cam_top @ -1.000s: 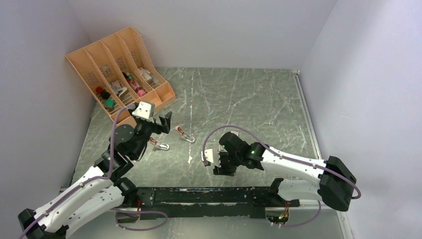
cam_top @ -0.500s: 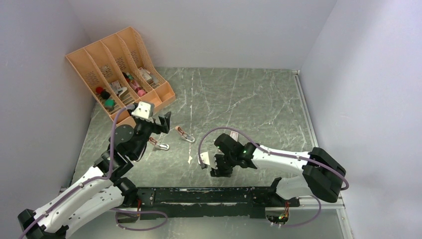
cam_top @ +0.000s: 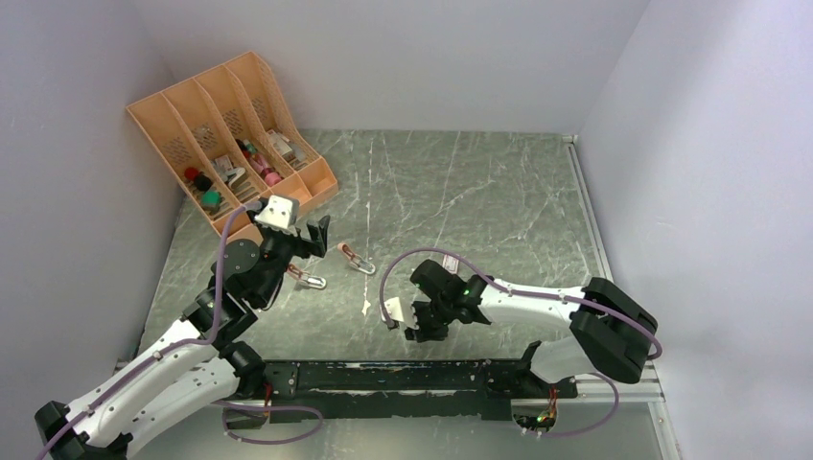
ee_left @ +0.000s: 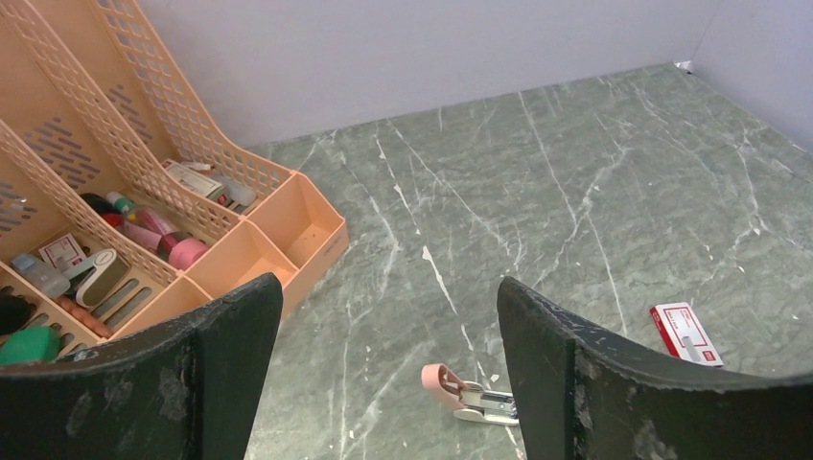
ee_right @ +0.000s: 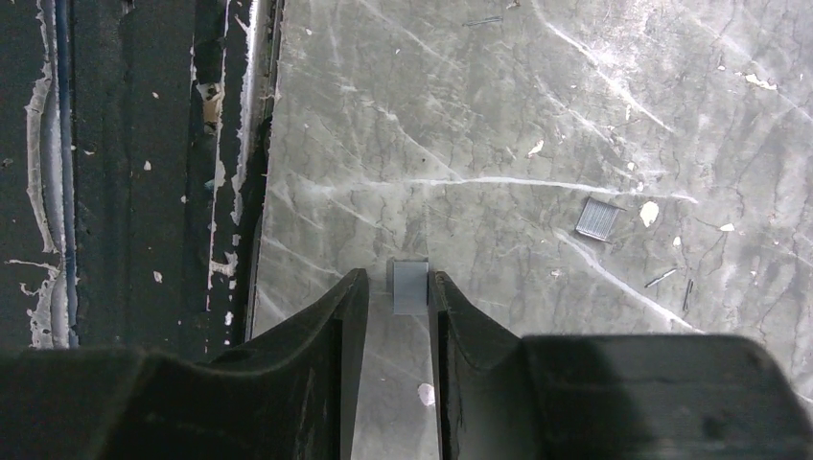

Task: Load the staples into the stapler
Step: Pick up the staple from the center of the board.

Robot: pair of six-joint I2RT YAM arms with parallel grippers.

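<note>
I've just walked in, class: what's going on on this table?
The right gripper is down at the table with a short staple strip between its fingertips, jaws narrow but a gap showing on one side. The left gripper hangs open near a pink stapler, touching nothing. A second strip lies loose nearby.
</note>
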